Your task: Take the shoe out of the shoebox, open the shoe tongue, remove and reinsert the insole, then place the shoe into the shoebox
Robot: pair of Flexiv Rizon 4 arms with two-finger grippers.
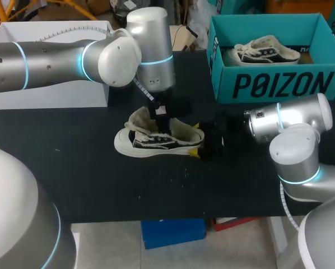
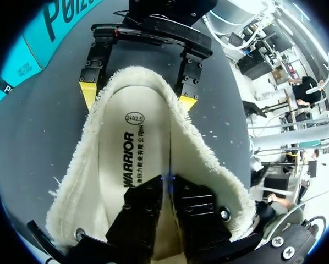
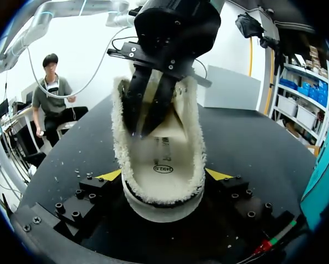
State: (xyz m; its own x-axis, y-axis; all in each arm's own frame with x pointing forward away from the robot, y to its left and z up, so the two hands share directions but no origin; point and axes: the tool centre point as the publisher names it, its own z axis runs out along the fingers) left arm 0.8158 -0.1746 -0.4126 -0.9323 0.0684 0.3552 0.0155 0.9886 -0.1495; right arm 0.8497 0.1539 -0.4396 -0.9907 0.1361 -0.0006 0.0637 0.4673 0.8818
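My left arm [image 1: 55,61] comes in from the left and turns straight down at the wrist. The left claw [image 2: 164,193] sits inside the shoe [image 1: 150,143], fingers drawn together with their ends down on the insole [image 2: 118,148]. I can't quite make out whether they pinch it. My right arm [image 1: 291,120] lies low and level from the right. The right claw [image 3: 164,176] is clamped across the heel [image 3: 162,206], a yellow tip against each side. The shoe stands upright on the table [image 1: 83,179], toe to my left, well apart from the shoebox [image 1: 279,84], where a second shoe [image 1: 265,51] lies.
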